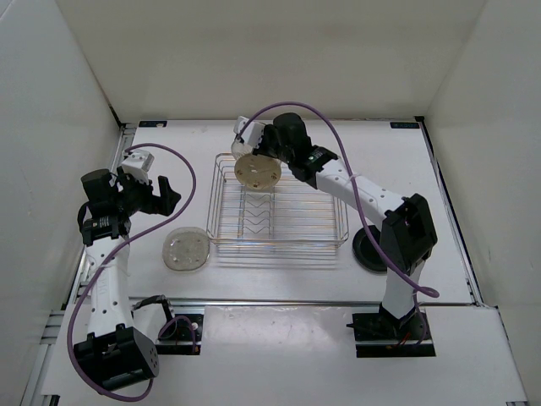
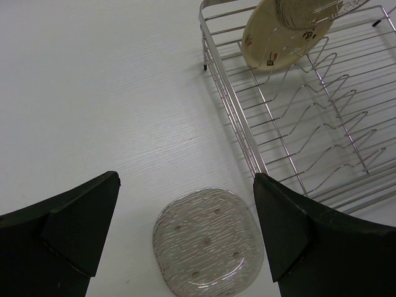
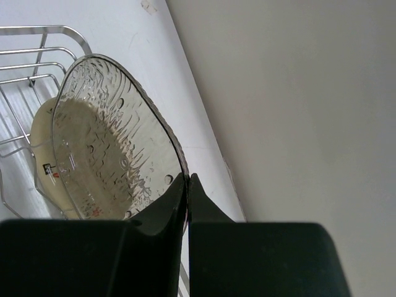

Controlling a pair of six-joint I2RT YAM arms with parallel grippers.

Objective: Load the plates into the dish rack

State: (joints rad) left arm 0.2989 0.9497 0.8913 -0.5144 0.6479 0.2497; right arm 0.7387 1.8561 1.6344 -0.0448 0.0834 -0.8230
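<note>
Your right jaws pinch the rim of the clear speckled plate (image 3: 111,142), holding it upright over the rack's (image 2: 232,105) upper left end, just beside the tan plate (image 2: 272,46). Your left jaws gape wide above the pale plate (image 2: 207,247), which lies flat on the counter (image 2: 93,93).

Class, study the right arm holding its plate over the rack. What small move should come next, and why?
Probably lower the translucent plate slightly into the prong gap beside the tan-yellow plate, then release. The right gripper is shut on its rim, holding it upright at the far end of the dish rack, close beside that standing plate; whether it is seated yet is unclear.
</note>
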